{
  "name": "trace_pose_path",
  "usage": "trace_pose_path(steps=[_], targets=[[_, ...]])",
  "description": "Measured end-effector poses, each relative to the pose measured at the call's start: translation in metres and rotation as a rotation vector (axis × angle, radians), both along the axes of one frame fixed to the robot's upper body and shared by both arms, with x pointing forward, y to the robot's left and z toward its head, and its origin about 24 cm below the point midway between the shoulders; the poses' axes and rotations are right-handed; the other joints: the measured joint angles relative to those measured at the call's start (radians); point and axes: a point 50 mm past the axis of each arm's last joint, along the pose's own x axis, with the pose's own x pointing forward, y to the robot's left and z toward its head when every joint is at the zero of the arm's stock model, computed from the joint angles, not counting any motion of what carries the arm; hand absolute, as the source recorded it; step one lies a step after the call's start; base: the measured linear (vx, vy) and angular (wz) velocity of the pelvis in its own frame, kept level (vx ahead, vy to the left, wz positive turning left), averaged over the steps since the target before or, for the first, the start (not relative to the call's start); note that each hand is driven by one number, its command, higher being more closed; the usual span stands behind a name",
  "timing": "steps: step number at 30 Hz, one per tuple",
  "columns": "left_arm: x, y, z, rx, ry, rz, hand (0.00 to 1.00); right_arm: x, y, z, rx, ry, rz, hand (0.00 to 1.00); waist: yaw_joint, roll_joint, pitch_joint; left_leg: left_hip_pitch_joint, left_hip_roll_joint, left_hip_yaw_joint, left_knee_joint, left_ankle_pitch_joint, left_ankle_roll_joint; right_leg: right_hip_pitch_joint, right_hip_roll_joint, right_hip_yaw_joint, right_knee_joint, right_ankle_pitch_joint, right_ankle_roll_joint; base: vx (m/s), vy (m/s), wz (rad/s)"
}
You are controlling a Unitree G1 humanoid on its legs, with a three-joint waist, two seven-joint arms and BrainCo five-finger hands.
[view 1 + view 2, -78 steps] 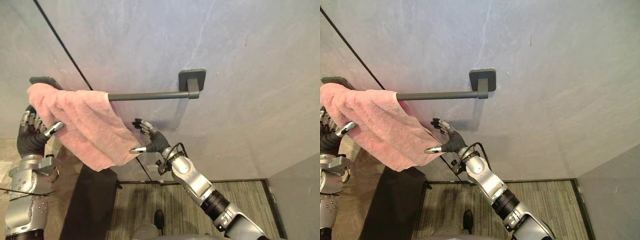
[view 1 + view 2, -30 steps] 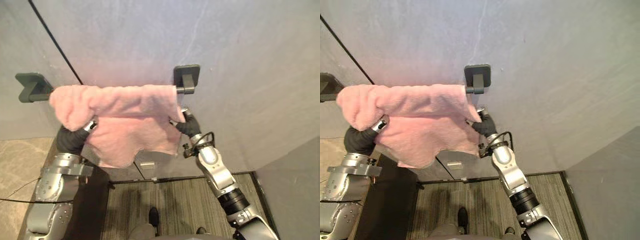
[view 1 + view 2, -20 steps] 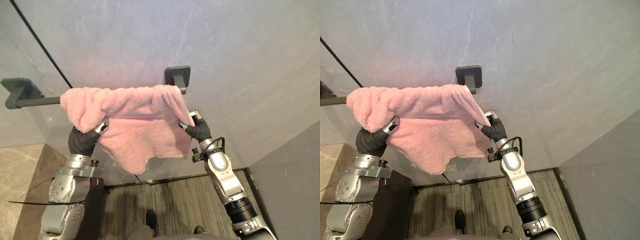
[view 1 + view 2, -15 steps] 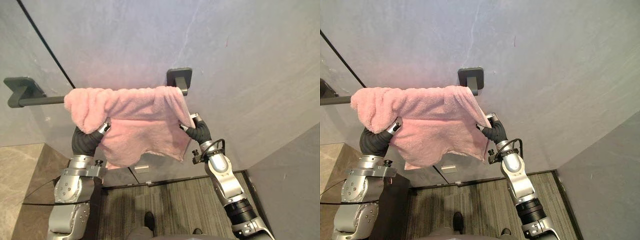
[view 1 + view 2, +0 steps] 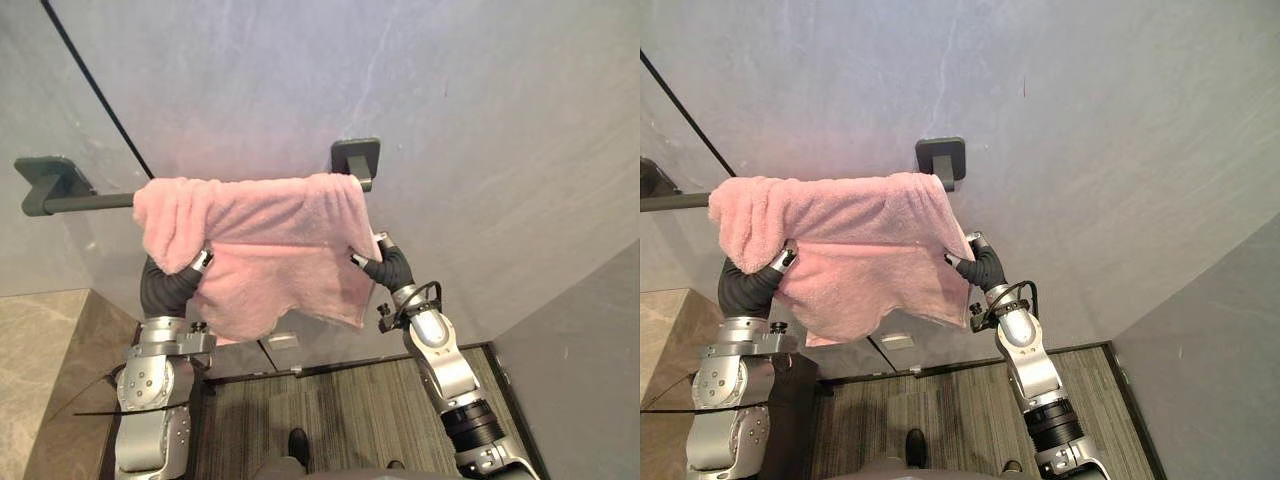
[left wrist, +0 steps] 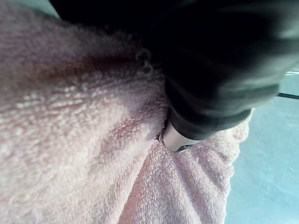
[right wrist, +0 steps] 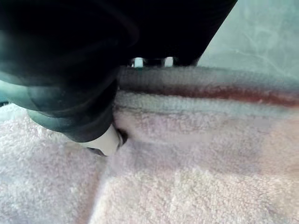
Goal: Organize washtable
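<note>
While the pink towel (image 5: 255,215) lies along the towel bar (image 5: 95,203) toward its right end, the right hand (image 5: 985,270) pinches its right edge (left hand (image 5: 168,285) beneath the left side; grip cannot be told).

Our two head eyes sit side by side, facing the grey wall (image 5: 480,120) from farther back. Both see the pink towel (image 5: 270,215) on the dark rail (image 5: 90,203). Our wrist cameras look along the left hand (image 6: 210,79) and the right hand (image 7: 70,93), very close to the towel.
</note>
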Motion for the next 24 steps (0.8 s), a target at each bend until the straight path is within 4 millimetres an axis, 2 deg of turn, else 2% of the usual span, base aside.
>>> trace_pose_path(steps=[4, 9, 12, 16, 18, 21, 23, 24], targets=[[-0.001, 0.002, -0.002, -0.005, 0.008, 0.020, 0.00, 0.001, -0.010, -0.006, -0.001, 0.028, -0.038, 0.00, -0.001, 0.000, -0.001, 0.008, 0.000, 0.000, 0.000, 0.000, 0.000, 0.008, 0.000, 0.000, -0.001, 0.000, 0.000, 0.00, 0.000, 0.00], [-0.010, 0.012, -0.009, -0.004, 0.048, 0.063, 0.00, -0.004, -0.015, -0.024, -0.007, 0.106, -0.061, 0.00, -0.018, -0.001, -0.018, 0.008, 0.001, 0.001, 0.000, 0.000, -0.001, 0.008, 0.000, 0.001, -0.001, 0.000, 0.000, 0.00, 0.000, 0.00], [-0.010, 0.013, -0.012, -0.023, 0.058, 0.060, 0.00, -0.009, -0.032, -0.044, -0.028, 0.201, -0.118, 0.00, -0.022, -0.002, -0.019, 0.009, 0.001, 0.005, 0.000, 0.000, -0.001, 0.007, 0.000, 0.005, -0.008, 0.001, 0.001, 0.00, 0.000, -0.03], [-0.017, 0.016, -0.023, -0.032, 0.109, 0.068, 0.00, -0.022, -0.051, -0.061, -0.050, 0.268, -0.166, 0.00, -0.024, -0.001, -0.019, 0.009, 0.002, 0.015, 0.000, 0.000, -0.001, 0.006, 0.001, 0.009, -0.016, 0.007, 0.003, 0.00, 0.000, -0.08], [-0.020, 0.019, -0.035, -0.035, 0.162, 0.075, 0.00, -0.032, -0.057, -0.072, -0.058, 0.310, -0.180, 0.00, -0.025, 0.000, -0.020, 0.009, 0.003, 0.018, 0.000, -0.001, -0.001, 0.005, 0.002, 0.011, -0.016, 0.008, 0.003, 0.00, 0.001, -0.05], [-0.029, 0.026, -0.072, -0.046, 0.329, 0.144, 0.00, -0.054, -0.062, -0.098, -0.063, 0.427, -0.198, 0.00, -0.025, 0.003, -0.026, 0.006, 0.004, 0.026, 0.000, -0.001, -0.001, -0.004, 0.003, 0.024, -0.016, 0.008, 0.004, 0.01, 0.009, -0.09], [-0.046, 0.023, -0.106, -0.085, 0.489, 0.162, 0.00, -0.081, -0.064, -0.120, -0.059, 0.540, -0.196, 0.00, -0.029, 0.004, -0.027, 0.002, 0.004, 0.029, -0.001, -0.002, -0.001, -0.009, 0.002, 0.032, -0.016, 0.008, 0.004, 0.01, 0.013, -0.05], [-0.052, 0.021, -0.116, -0.093, 0.535, 0.162, 0.00, -0.088, -0.064, -0.126, -0.056, 0.568, -0.193, 0.00, -0.030, 0.004, -0.027, 0.002, 0.004, 0.029, -0.001, -0.002, -0.001, -0.009, 0.002, 0.032, -0.016, 0.008, 0.004, 0.00, 0.000, 0.00]])
